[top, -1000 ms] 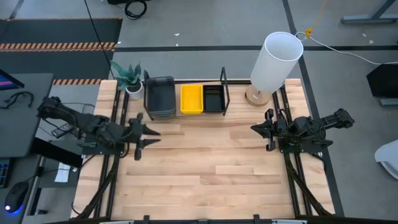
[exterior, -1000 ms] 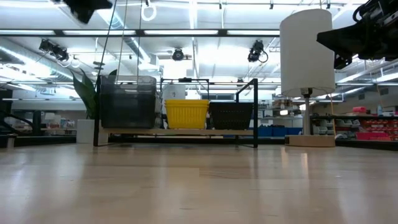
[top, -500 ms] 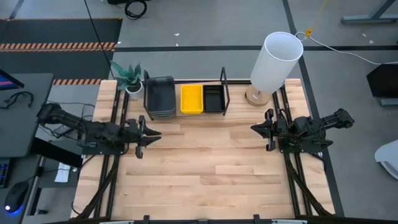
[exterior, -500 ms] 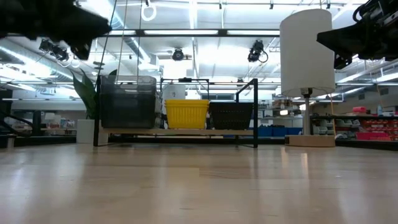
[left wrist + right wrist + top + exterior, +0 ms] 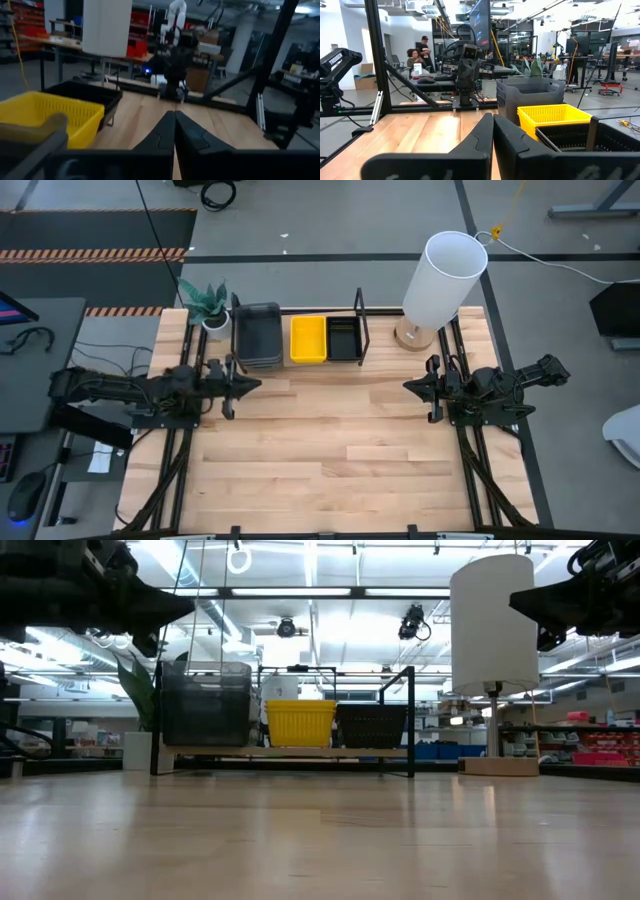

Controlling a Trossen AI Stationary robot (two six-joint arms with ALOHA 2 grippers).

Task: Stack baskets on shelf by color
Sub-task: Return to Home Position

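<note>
Shelf (image 5: 361, 320), far edge of table (image 5: 330, 450): translucent grey baskets (image 5: 257, 335) stacked in left bay; yellow baskets (image 5: 308, 339) and black perforated baskets (image 5: 343, 338) side by side in right bay.
Left gripper (image 5: 250, 386): clenched, empty, above table's left side, near grey stack.
Right gripper (image 5: 412, 387): clenched, empty, above table's right side.

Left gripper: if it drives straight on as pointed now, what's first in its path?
Likely the right gripper, facing it across the table. The left gripper points clear of the yellow basket. Relative height unclear.
</note>
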